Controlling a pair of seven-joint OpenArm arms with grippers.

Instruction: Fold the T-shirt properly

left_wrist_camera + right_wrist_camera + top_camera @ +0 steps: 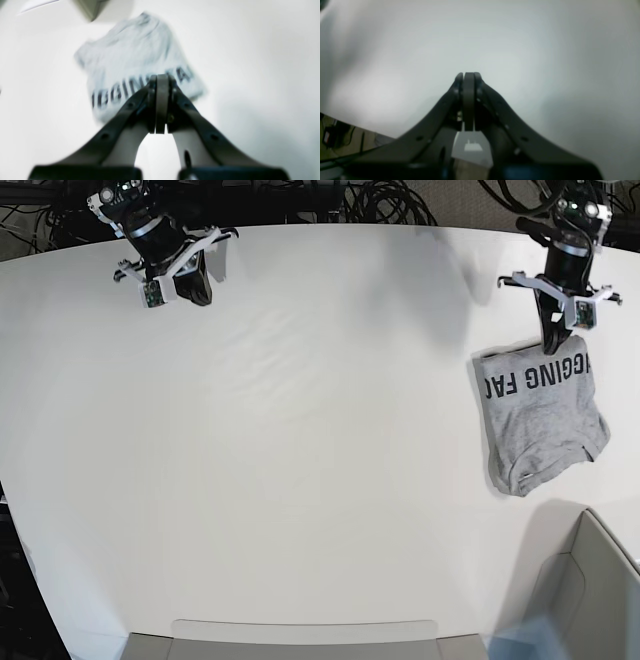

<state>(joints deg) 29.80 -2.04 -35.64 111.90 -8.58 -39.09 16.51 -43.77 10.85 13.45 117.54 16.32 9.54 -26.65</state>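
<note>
The light grey T-shirt (541,415) lies folded into a small packet at the table's right side, black block lettering facing up along its far edge. It also shows in the left wrist view (130,65), blurred. My left gripper (553,340) (162,78) is shut and empty, hovering at the shirt's lettered far edge. My right gripper (190,285) (468,75) is shut and empty at the far left of the table, well away from the shirt, with only bare table under it.
A grey bin (590,590) stands at the front right corner, just in front of the shirt. A second grey container edge (300,635) runs along the table's front. Cables (390,200) lie behind the table's far edge.
</note>
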